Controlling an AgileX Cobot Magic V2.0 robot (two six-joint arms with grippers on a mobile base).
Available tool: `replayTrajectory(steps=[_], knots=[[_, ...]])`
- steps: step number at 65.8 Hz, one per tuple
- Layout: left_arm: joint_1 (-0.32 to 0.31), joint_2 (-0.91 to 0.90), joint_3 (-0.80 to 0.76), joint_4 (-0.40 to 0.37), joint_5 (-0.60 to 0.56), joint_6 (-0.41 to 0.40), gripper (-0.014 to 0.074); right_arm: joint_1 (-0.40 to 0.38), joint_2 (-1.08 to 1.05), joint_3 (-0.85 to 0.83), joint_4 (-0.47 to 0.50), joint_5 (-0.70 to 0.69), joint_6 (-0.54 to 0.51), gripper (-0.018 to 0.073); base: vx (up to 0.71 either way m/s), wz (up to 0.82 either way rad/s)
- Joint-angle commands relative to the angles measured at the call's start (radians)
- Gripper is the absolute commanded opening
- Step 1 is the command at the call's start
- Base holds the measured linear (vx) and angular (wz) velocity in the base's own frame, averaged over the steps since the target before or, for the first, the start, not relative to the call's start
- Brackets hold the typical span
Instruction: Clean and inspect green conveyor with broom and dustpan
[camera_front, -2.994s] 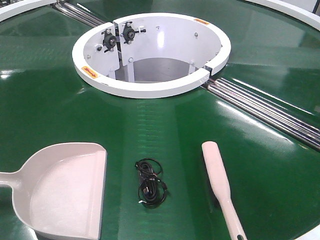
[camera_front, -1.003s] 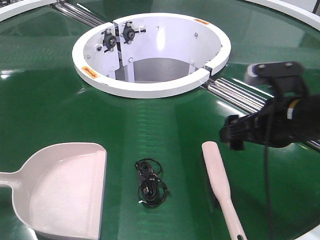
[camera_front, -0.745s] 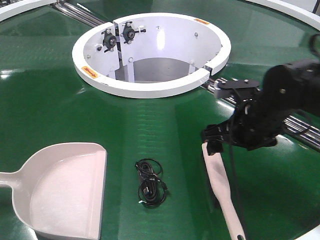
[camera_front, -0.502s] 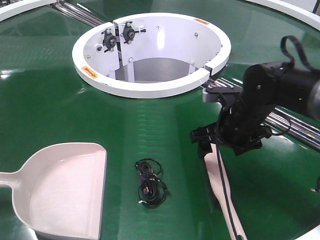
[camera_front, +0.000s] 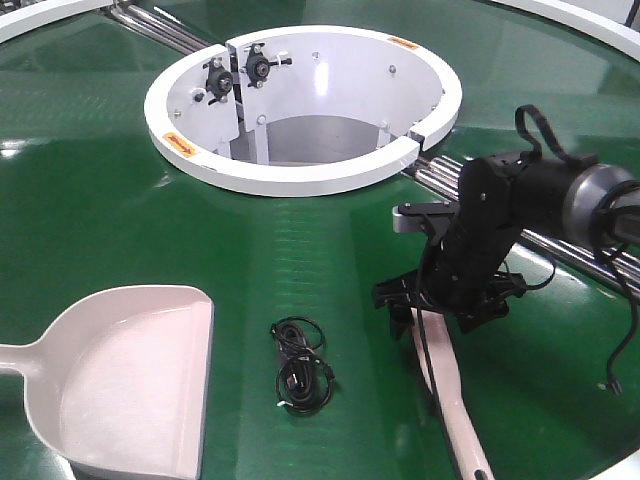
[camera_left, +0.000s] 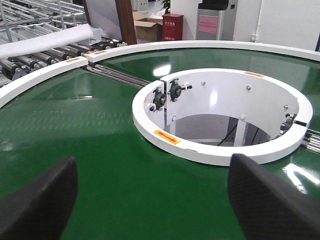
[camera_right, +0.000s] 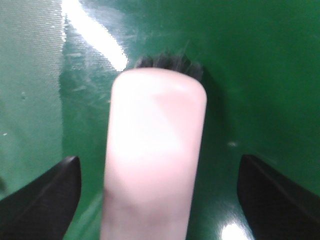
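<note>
**Right pincer poised over broom head, grasp not yet made**

We find the right pincer (camera_front: 432, 305) spread wide and holding nothing. Its fingers (camera_right: 47, 192) stand on either side of the broom (camera_right: 155, 145) with green belt visible in both gaps. The broom lies flat on the green conveyor (camera_front: 100, 200) directly beneath this pincer. Its rounded head is between the fingers and its handle runs away towards the near edge. The left pincer (camera_left: 155, 210) is also fully open and empty, looking towards the white ring hub (camera_left: 220, 150).

Risks, in our judgement:
- The pincer is placed over the broad head, not the slim handle. Closing here would give a wide, shallow hold on smooth plastic, and the broom could twist or slip once lifted.
- The belt is glossy. If one finger touches first, the broom may skid sideways instead of being caught.
- If the pincer descends too far, the fingertips would strike the belt.
- A coil of black cable (camera_front: 300, 365) lies to the pincer's left, between it and the dustpan (camera_front: 140, 380). A sweep in that direction could snag it.

Condition of the broom: pale beige-pink and paddle-shaped. Dark bristles show past the far tip of the head. We see no damage, though the close view is blurred.
</note>
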Motion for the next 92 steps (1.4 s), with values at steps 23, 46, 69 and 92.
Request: replayTrajectory(steps=[23,46,69,92], knots=[[-0.005,0.009,-0.032,-0.003,-0.042,0.0,0.0568,0.0,-0.021,-0.03,0.001,0.02,-0.014,0.0074,0.0,0.0],[-0.005,0.009,-0.032,-0.002,-0.038,0.0,0.0568,-0.002,-0.159,-0.03,-0.005,0.062,-0.023,-0.001,0.0,0.0],[-0.005,0.009,-0.032,-0.003,-0.026,0.0,0.0568,-0.002,-0.258,-0.03,-0.105,0.28,-0.046,-0.0008,0.0,0.0],[-0.009,0.009,-0.032,-0.003,-0.026,0.0,0.0568,-0.002,-0.258,-0.03,-0.086,0.276,-0.04,-0.0006,0.0,0.0]])
